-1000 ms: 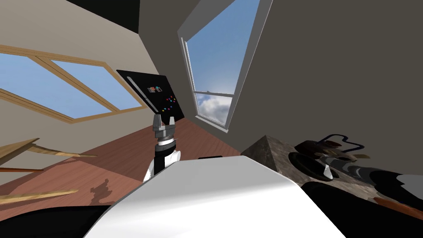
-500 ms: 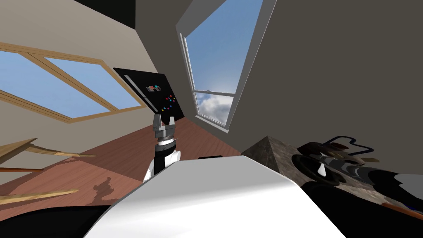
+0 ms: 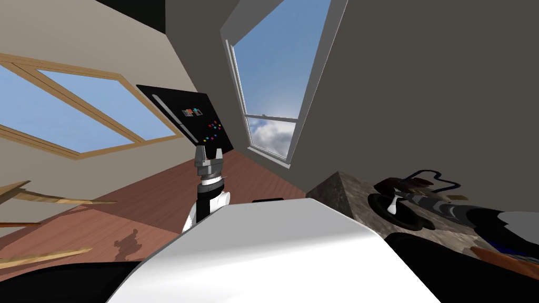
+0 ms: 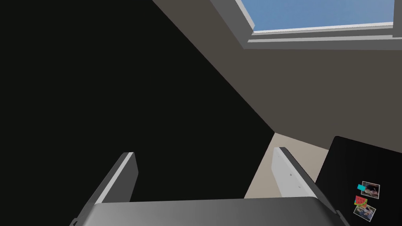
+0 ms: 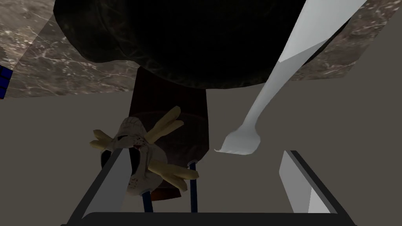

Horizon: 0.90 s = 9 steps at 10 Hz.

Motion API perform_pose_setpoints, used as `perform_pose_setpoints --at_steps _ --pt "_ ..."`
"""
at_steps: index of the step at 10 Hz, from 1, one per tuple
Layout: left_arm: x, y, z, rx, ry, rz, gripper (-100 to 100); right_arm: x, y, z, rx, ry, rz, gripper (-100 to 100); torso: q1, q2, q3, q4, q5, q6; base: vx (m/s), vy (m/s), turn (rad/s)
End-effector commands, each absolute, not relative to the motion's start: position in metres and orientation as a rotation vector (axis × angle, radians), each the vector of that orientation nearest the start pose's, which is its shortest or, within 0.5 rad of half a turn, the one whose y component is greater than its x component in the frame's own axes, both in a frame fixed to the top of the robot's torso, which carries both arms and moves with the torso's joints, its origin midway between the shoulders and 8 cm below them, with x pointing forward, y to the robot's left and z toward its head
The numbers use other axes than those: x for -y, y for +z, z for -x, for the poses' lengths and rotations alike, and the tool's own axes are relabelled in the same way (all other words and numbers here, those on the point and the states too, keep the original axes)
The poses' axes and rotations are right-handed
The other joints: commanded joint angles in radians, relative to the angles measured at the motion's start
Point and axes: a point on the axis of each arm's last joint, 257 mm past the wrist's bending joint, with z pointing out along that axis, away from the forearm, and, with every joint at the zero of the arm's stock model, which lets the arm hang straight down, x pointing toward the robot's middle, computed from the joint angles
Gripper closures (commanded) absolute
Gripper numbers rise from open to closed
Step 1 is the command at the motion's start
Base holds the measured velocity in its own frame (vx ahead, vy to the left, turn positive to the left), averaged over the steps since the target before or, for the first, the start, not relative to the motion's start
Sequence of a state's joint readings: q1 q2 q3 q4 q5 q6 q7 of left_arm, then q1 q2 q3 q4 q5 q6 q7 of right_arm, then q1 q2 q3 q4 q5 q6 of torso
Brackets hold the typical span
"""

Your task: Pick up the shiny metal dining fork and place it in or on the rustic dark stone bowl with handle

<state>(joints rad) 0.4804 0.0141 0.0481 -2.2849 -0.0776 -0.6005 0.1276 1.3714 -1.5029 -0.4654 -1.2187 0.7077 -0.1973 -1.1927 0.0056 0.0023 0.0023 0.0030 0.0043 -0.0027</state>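
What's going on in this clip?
The right end effector hangs open over the dark bowl on the stone counter. The pale fork is ungripped and rests across the bowl, tines poking past its rim, so it looks placed. The left end effector is raised ahead of the chest, open and empty.

- Mottled brown stone counter [image 3: 337,192] set against the grey wall.
- Dark bowl [image 3: 416,222] rests near the counter's visible corner.
- Brown block [image 5: 169,129] with a pale horned skull [image 5: 135,157] stands behind the bowl, at the wall edge.

Bowl [image 5: 188,43] rough dark matt — fork [image 5: 292,59] smooth pale grey — counter [image 5: 59,74] marbled.
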Motion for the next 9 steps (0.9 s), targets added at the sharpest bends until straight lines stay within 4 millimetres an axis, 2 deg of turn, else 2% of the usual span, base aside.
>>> perform_pose_setpoints --at_steps 1,7,9 --pt "-0.275 0.050 -0.326 -0.561 -1.363 0.535 0 0.834 -0.178 -0.113 -2.166 -0.488 -1.066 -100 0.000 0.000 0.000 0.000 0.000 0.000 -0.042 0.003 -0.088" --pt "-0.275 0.050 -0.326 -0.561 -1.363 0.535 0 0.825 -0.158 -0.176 -2.199 -0.449 -1.016 -100 0.000 0.000 0.000 0.000 0.000 0.000 -0.032 -0.001 -0.085" --pt "-0.275 0.050 -0.326 -0.561 -1.363 0.535 0 0.826 -0.159 -0.174 -2.197 -0.451 -1.018 -100 0.000 -0.001 0.000 0.000 0.000 0.000 -0.012 0.002 -0.012"
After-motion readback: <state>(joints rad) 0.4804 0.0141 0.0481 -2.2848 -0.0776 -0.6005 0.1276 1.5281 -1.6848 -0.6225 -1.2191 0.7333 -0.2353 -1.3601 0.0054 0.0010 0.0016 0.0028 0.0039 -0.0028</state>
